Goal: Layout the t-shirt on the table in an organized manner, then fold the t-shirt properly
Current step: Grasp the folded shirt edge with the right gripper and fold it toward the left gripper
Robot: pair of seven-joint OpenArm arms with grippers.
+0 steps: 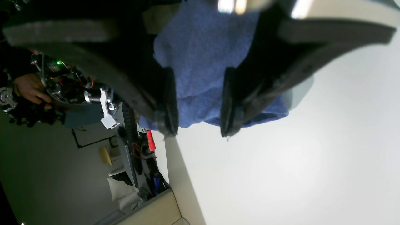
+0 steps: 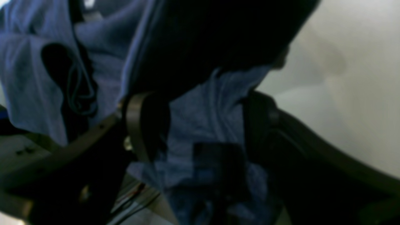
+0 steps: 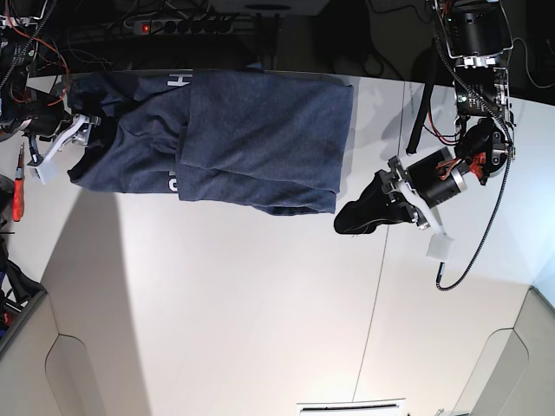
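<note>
The dark navy-blue t-shirt lies across the far part of the white table, partly folded over itself, with some white lettering showing. My left gripper is open just off the shirt's near-right corner. In the left wrist view its fingers stand apart with the shirt behind the gap. My right gripper is at the shirt's left end. In the blurred right wrist view its fingers are apart with shirt cloth bunched between them.
A thin dark seam crosses the table on the right. A power strip and cables lie behind the far edge. A red-handled tool sits off the left edge. A person's hand shows beyond the table.
</note>
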